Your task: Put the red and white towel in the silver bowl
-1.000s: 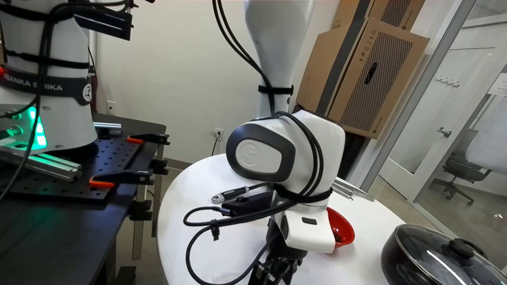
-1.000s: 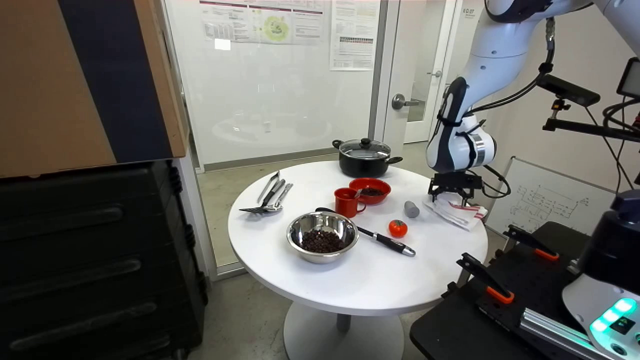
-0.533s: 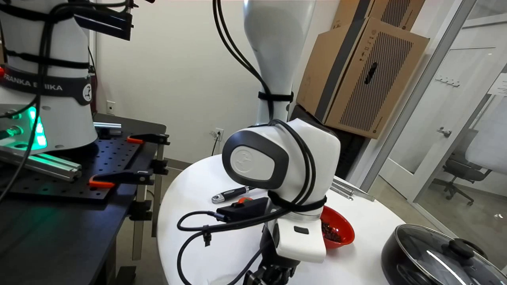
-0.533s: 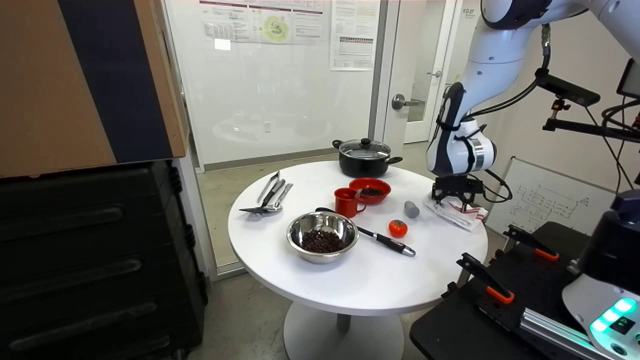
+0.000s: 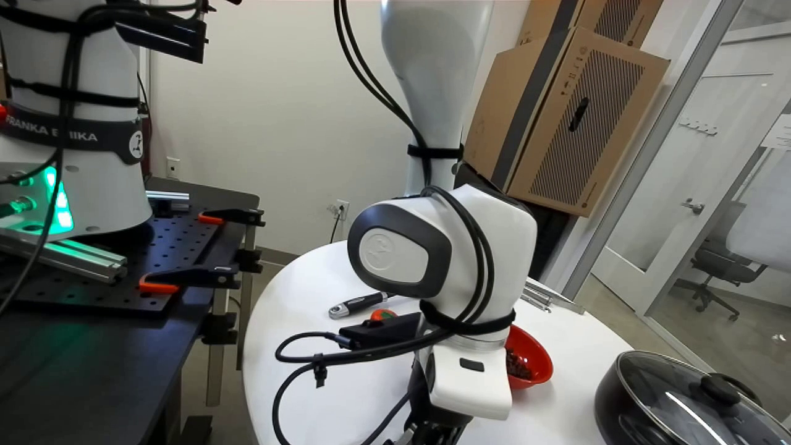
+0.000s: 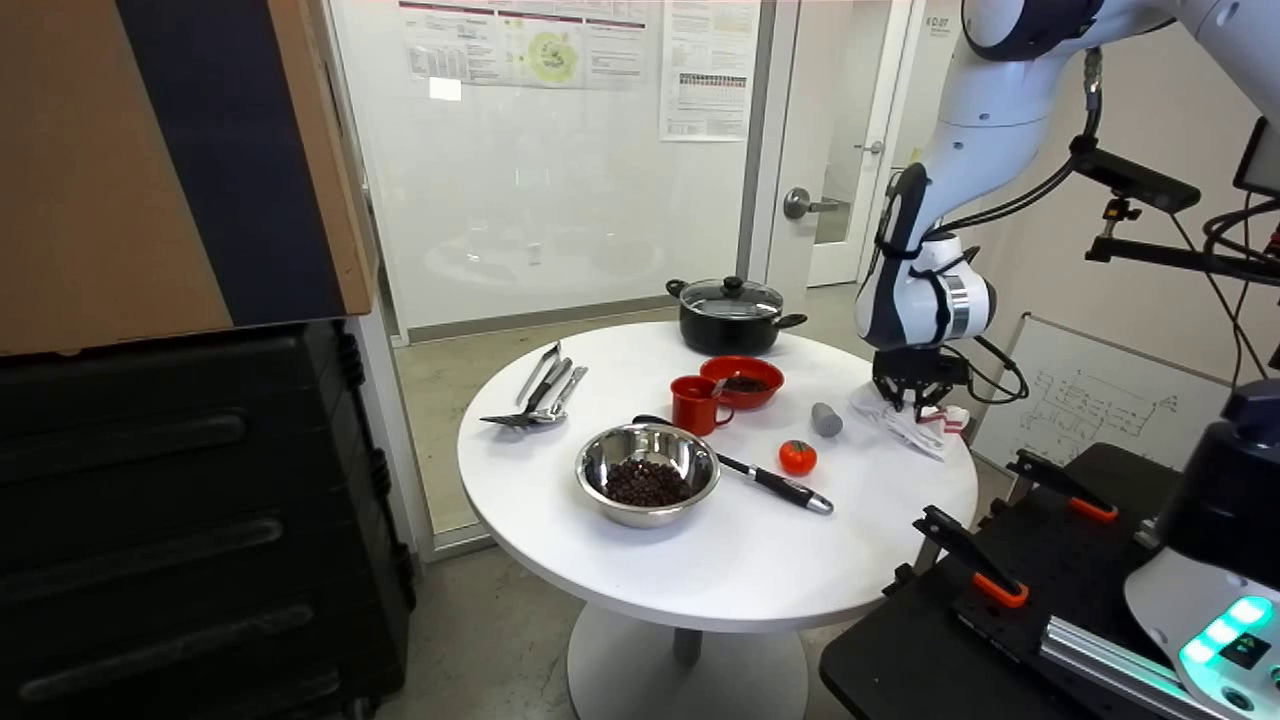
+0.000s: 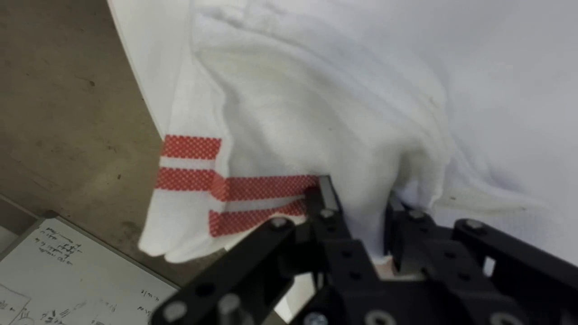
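Gripper [image 7: 360, 205] clamped on towel [image 7: 275, 122], white folds bunched between its jaws, red stripes just beside, near the edge of the table [image 6: 790, 560]. Silver bowl [image 6: 642, 516] stands well apart from both in an exterior view, dark bits [image 6: 648, 484] inside.

Right under the fingers [image 7: 332, 225] the round white bench [image 6: 780, 560] is spreading out, and just past its edge the brownish floor [image 7: 76, 99] is coming into view! Low beyond the fingers a scribbled whiteboard [image 6: 1075, 400] is standing, with a pale wall [image 6: 1060, 270] rising behind it. Farther back from the fingers, a door [image 6: 795, 255] is showing its lever handle [image 6: 797, 204]. Well apart from them, a white wall [image 6: 540, 200] is bearing posters [image 6: 575, 45] and shining faintly, while a cardboard box [image 6: 80, 150] is looming over a black cabinet [image 6: 200, 520].
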### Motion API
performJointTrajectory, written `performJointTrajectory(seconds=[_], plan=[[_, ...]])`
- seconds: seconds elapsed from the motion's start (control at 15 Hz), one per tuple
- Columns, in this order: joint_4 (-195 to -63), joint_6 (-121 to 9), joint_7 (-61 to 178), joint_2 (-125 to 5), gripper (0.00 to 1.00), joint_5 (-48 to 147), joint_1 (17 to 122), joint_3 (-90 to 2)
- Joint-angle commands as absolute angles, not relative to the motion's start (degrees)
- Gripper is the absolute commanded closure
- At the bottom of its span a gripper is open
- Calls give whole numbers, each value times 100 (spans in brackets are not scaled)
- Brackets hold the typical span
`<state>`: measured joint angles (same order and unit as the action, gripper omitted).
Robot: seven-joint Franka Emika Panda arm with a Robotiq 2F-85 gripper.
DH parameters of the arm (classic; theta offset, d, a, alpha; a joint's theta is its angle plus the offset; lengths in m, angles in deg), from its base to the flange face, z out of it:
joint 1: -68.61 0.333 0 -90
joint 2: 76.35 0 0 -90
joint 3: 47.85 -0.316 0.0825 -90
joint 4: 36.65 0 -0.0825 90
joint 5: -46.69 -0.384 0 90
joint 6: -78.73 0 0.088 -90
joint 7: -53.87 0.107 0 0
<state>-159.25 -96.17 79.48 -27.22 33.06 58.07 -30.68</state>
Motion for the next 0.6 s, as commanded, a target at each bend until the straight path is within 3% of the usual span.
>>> performJointTrajectory(seconds=[0.0, 0.53], plan=[[-15740, -9629, 7932, -2515, 99, 3040, 5846, -3065], [-15801, -8892, 7801, -3348, 96, 2853, 5616, -3249]])
